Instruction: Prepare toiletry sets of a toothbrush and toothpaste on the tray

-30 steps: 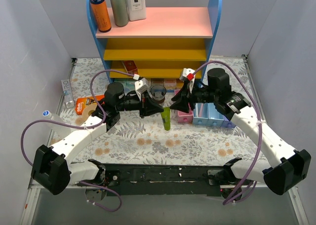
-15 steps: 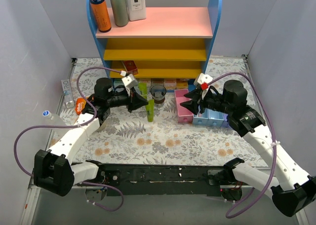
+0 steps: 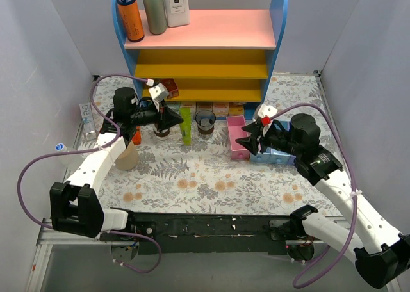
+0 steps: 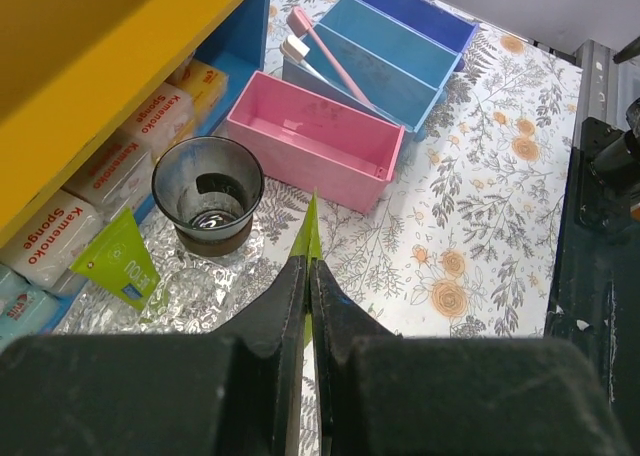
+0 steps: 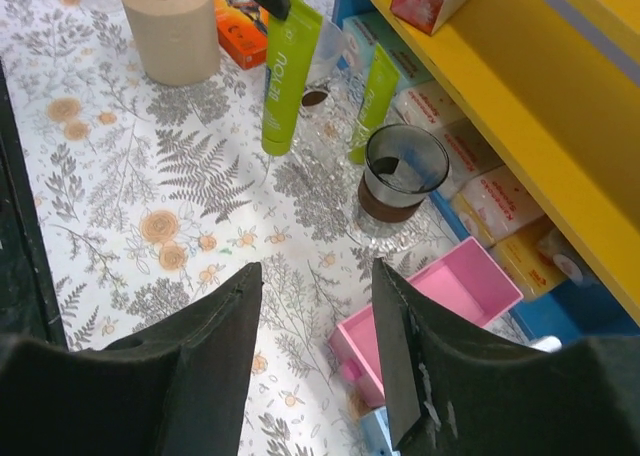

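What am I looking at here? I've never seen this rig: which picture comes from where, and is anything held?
Two robot arms with two-finger grippers work at a flowered table. The wide picture looks down from above and behind them; the other two come from a camera on each wrist. The left gripper is shut on a green toothpaste tube, near a dark cup; a second tube sits beside it. The right gripper is open and empty, near the pink bin. The blue bins hold toothbrushes.

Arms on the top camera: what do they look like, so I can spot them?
The left arm and right arm have white links and bulky black joints. The left gripper and right gripper are black, with wedge-shaped fingers. A purple cable loops along each arm; a red-and-white tag sits at the right wrist.
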Motion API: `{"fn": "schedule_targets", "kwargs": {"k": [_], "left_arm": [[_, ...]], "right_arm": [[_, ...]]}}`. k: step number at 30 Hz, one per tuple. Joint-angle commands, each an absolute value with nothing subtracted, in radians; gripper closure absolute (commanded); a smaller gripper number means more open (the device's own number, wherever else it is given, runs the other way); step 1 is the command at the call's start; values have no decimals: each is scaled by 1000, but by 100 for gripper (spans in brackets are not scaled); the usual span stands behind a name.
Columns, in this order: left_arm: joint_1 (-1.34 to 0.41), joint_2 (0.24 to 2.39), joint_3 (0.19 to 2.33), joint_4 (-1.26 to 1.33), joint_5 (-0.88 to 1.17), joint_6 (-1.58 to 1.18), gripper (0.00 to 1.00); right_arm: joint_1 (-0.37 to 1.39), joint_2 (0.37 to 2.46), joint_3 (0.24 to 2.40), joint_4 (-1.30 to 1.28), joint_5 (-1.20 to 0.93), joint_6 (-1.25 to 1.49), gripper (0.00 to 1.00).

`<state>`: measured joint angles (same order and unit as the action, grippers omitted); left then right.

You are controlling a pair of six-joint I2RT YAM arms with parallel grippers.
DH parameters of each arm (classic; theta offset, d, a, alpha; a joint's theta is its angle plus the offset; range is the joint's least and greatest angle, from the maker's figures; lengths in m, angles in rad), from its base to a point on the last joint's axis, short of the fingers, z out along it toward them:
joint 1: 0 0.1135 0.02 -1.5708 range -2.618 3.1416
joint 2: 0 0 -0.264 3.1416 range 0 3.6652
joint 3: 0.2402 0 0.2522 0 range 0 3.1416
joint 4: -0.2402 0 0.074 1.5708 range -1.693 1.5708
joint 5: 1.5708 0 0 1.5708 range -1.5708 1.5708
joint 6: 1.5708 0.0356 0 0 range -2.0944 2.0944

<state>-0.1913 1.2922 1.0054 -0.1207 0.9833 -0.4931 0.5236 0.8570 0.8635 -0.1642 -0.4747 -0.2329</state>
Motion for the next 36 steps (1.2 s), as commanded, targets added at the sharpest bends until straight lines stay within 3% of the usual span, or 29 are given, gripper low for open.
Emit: {"fn": "schedule_targets", "kwargs": {"k": [1, 10, 17, 34, 36], "left_arm": [[-184, 1301, 1081, -170, 1054, -443, 100], [-184, 1304, 1062, -195, 1134, -442, 100], [-184, 1281, 1039, -198, 1158, -423, 100], [-184, 1261, 1026, -189, 1163, -434, 100], [-184, 1256, 1022, -181, 1161, -436, 100]], "right_arm": [[520, 891, 873, 23, -564, -177, 42], [535, 1287, 1221, -49, -808, -149, 46], [655, 1509, 1483, -218, -810, -245, 46], [718, 1706, 1631, -362, -761, -339, 50], [719, 1718, 1635, -373, -767, -345, 59]]}}
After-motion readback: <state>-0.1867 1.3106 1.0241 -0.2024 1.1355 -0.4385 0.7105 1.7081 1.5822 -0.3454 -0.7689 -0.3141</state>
